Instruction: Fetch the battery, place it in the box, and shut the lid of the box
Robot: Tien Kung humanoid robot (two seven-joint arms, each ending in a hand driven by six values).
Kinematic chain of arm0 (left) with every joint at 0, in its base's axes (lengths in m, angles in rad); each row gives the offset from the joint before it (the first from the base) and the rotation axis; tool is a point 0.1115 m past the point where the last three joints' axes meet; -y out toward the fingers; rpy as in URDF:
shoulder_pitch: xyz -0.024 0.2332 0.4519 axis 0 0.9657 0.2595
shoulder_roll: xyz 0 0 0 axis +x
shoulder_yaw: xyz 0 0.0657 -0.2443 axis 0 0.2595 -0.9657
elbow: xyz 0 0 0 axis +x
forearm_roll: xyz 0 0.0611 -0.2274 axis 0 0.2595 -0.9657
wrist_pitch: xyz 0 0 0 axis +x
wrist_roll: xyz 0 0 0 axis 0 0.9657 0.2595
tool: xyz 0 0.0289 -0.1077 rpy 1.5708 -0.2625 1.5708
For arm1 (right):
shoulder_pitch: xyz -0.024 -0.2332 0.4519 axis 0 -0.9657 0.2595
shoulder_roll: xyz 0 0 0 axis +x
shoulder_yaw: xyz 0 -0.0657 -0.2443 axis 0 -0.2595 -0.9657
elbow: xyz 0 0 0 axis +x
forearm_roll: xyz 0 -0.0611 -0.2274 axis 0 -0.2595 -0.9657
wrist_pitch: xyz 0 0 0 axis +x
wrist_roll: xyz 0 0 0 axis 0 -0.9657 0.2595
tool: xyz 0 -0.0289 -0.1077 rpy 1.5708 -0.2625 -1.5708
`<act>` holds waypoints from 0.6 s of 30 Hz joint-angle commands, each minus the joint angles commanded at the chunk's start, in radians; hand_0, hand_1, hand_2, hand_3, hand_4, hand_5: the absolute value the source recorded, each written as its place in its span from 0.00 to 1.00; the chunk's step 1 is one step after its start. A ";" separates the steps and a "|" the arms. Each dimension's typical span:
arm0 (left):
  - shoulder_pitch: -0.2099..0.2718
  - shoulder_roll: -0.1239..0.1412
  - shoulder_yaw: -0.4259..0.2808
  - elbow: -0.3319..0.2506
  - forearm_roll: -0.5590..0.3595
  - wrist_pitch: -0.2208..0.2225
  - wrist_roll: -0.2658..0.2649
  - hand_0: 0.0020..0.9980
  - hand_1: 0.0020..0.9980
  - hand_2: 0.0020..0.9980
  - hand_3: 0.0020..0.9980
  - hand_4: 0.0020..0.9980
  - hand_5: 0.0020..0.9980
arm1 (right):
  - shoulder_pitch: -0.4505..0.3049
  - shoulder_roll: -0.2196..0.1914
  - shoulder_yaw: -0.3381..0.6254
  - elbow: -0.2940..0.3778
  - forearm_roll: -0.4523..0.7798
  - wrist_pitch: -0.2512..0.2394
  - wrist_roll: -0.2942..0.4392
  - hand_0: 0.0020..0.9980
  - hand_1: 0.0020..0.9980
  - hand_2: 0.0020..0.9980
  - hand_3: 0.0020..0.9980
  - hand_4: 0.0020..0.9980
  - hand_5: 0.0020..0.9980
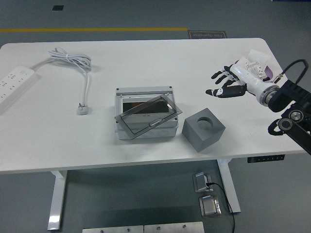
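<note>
A grey box stands at the table's middle. Its clear-windowed lid lies skewed on top, one corner jutting past the right edge. No battery shows in the head view. My right hand hovers over the table's right side, well to the right of the box, fingers spread and holding nothing. The left arm is out of view. No person is in view.
A dark grey cube with a round hole stands just right of the box. A purple dish with packets sits at the far right. A white power strip and its coiled cable lie at the left.
</note>
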 joint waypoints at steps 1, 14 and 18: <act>0.001 0.000 0.000 0.000 -0.001 0.000 0.000 0.73 0.75 0.73 0.69 0.57 0.48 | -0.026 -0.008 0.027 0.020 0.021 -0.009 0.019 0.63 0.49 0.58 0.68 0.90 0.39; 0.005 0.000 0.041 0.001 -0.052 0.003 -0.014 0.73 0.75 0.73 0.69 0.57 0.47 | -0.443 0.057 0.216 0.192 0.473 -0.118 0.407 0.45 0.43 0.48 0.53 0.82 0.49; 0.003 0.000 0.044 0.001 -0.053 0.003 -0.016 0.73 0.75 0.73 0.68 0.57 0.47 | -0.542 0.088 0.150 0.216 0.622 -0.117 0.521 0.46 0.42 0.49 0.53 0.76 0.48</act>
